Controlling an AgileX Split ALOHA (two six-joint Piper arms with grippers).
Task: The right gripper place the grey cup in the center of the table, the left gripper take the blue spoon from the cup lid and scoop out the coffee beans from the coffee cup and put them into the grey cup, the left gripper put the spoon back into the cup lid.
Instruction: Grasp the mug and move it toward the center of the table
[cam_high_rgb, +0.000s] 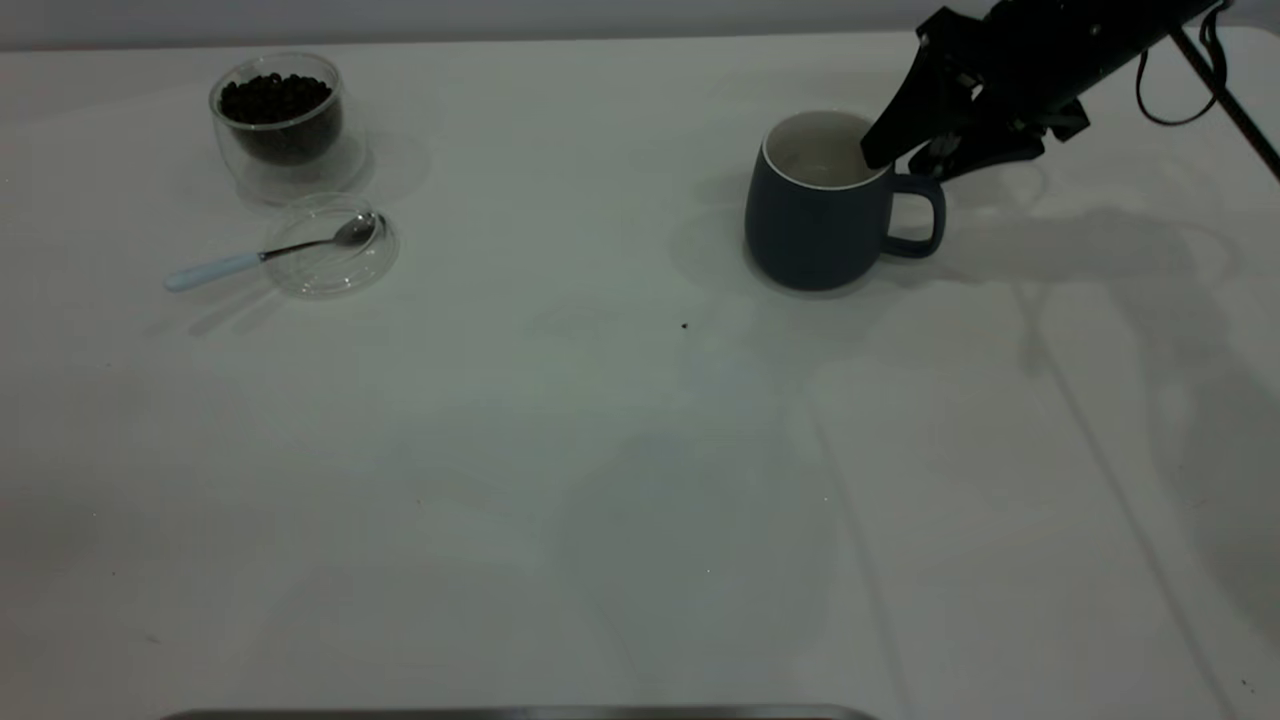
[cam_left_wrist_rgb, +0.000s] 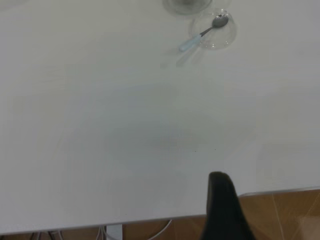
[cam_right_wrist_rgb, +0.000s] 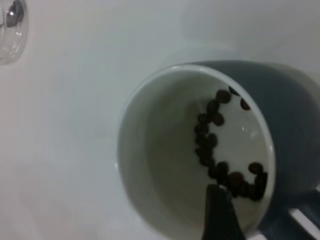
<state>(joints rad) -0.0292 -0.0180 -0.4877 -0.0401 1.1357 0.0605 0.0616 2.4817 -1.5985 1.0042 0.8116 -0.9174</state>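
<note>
Already straddling the mug's wall, the black right gripper (cam_high_rgb: 905, 158) reaches down from the far right corner of the white bench (cam_high_rgb: 620, 480) with one pointed finger inside the rounded dark blue-grey matte mug, the grey cup (cam_high_rgb: 815, 225), and the other outside by the loop handle; the fingers are still partly open around the rim. That cup stands upright to the right of the bench's middle, its handle pointing toward the right arm's side, so the move it needs runs leftward, toward the open centre. Its white inside, seen from the right wrist view, already holds a scatter of small dark roasted coffee beans (cam_right_wrist_rgb: 220, 145) along the bottom. The right arm is clearly the nearer one to the cup. Well apart on the far left stands the small clear double-walled glass coffee cup (cam_high_rgb: 280, 120), full of dark beans, and just in front of it the flat round clear glass cup lid (cam_high_rgb: 360, 270). The small blue spoon (cam_high_rgb: 270, 255) rests with its shiny bowl in the lid and its pale handle lying out over the rim, its long axis running leftward. Only one black finger of the left gripper (cam_left_wrist_rgb: 225, 210) shows, back at the bench's edge, so its state cannot be told.
</note>
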